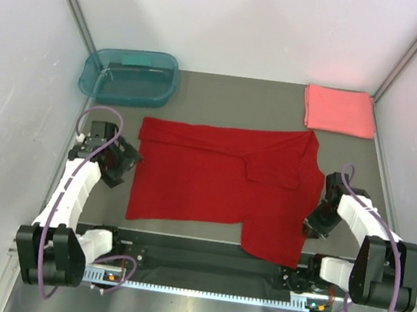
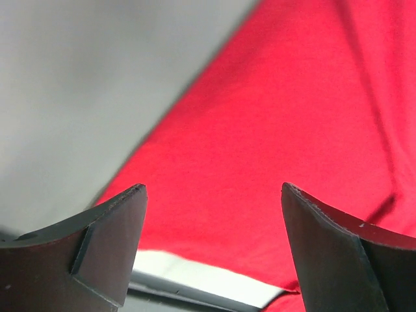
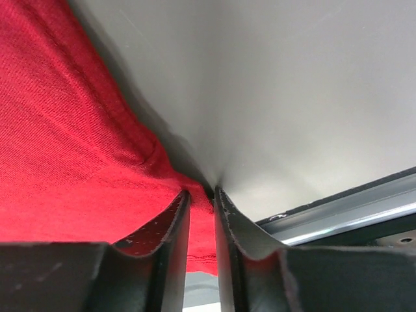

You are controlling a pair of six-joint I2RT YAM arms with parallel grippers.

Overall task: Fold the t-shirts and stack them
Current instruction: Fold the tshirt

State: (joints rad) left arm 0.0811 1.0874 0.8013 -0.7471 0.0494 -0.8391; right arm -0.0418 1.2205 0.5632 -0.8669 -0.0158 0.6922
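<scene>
The red shirt (image 1: 213,180), a soft knit cloth, lies spread flat on the grey table (image 1: 224,100). The pink shirt (image 1: 339,110) is a neat folded rectangle at the far right corner. The left claw (image 2: 213,195) gapes wide at the red shirt's left edge. Only the right wrist view shows the right claw (image 3: 201,195) pinched narrow on the red hem.

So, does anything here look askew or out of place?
Only the red shirt: its near right part sticks out past the rest, so its outline is uneven. The pink shirt lies neatly folded.
</scene>
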